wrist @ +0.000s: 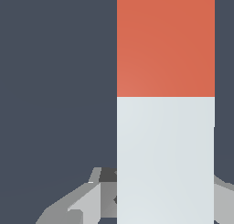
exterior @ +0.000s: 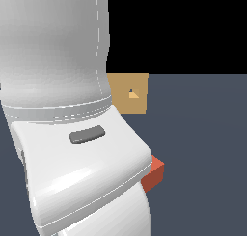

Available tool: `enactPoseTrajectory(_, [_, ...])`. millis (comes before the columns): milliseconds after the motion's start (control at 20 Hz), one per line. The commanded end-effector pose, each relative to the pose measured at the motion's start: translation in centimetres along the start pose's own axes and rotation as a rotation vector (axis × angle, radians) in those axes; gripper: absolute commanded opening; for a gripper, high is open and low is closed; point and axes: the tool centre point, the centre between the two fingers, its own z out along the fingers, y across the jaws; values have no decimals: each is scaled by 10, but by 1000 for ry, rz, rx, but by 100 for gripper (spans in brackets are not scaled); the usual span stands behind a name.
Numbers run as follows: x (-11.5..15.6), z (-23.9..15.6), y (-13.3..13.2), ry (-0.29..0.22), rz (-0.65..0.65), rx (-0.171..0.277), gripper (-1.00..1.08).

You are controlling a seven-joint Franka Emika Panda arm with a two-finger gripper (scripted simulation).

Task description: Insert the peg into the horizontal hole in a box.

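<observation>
Lining up a peg for a sideways insertion

Seating the gripper (wrist: 165,205) squarely on the peg (wrist: 165,141) looks like the step in hand. In the wrist view the bar fills the frame close to the camera, its pale grey-white length nearest the fingers (wrist: 77,202) and its red-orange end farthest from them. Grey finger parts show on either side of the pale section, straddling it, but the bar hides the contact faces, so whether the jaws are clamped on it or only flanking it cannot be told.

In the exterior view the arm's white body blocks most of the scene. Only the red-orange end of the peg pokes out below it, low toward the exterior view's right. The box (exterior: 120,88) stands well apart, farther back, with the hole (exterior: 132,93) near the middle of its tan face.

To do this well, grip the pale part firmly and evenly so the bar does not twist, keep it level, and point its axis straight at the hole before any push
</observation>
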Motion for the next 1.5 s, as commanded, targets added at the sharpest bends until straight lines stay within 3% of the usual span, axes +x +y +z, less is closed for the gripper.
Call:
enactPoseTrajectory(0, [1, 0, 0, 0, -4, 0, -100])
enactPoseTrajectory(400, [34, -9, -3, -1, -103, -1, -100])
enactPoseTrajectory(750, [103, -26, -20, -2, -313, -2, -100])
enactPoseTrajectory(1100, [188, -49, -67, -2, -602, -3, -100])
enactPoseTrajectory(1450, [249, -68, -127, -1, -856, -2, -100])
